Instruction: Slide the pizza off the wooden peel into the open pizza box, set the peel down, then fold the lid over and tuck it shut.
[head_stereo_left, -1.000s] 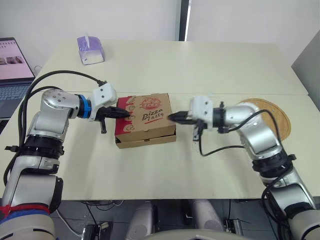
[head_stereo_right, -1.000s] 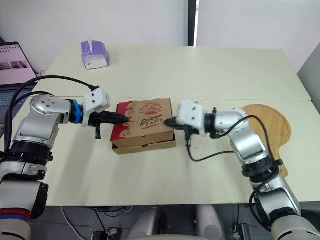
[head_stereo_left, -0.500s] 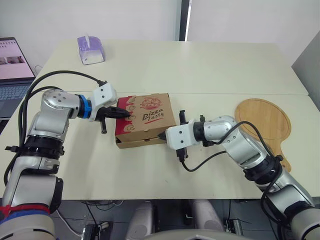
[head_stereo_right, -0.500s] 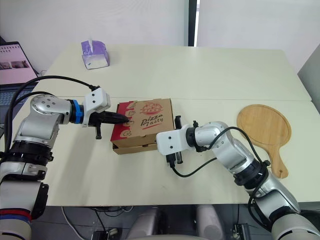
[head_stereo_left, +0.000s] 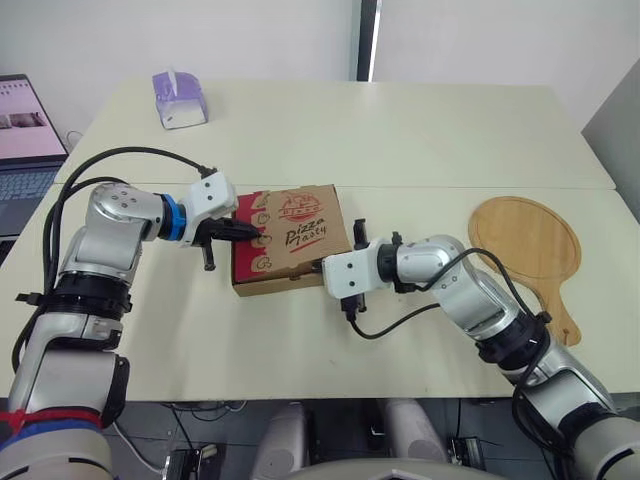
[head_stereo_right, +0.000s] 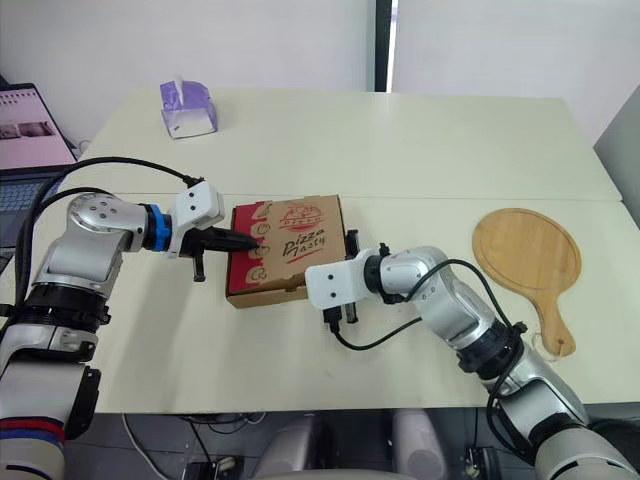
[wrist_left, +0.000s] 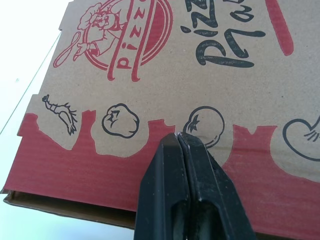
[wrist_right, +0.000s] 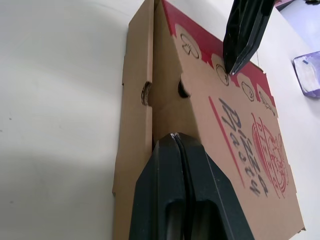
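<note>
The brown and red pizza box (head_stereo_left: 290, 238) lies on the table with its lid folded down. My left gripper (head_stereo_left: 257, 232) is shut, and its tip presses on the red strip along the lid's left edge (wrist_left: 100, 160). My right gripper (wrist_right: 175, 136) is also shut, with its tip against the box's front side wall (wrist_right: 165, 107) near the right corner. The round wooden peel (head_stereo_left: 527, 240) lies flat on the table to the right, apart from both grippers, with nothing on it. The pizza is hidden.
A purple tissue box (head_stereo_left: 180, 98) stands at the back left of the table. A laptop (head_stereo_left: 22, 130) sits off the table's left side. Cables hang from both forearms, and the right arm's cable (head_stereo_left: 400, 322) loops over the table in front of the box.
My right gripper swung from the box's right side round to its front right corner. The lid now sits flatter, with the front gap not fully closed. The left gripper has stayed on the lid.
</note>
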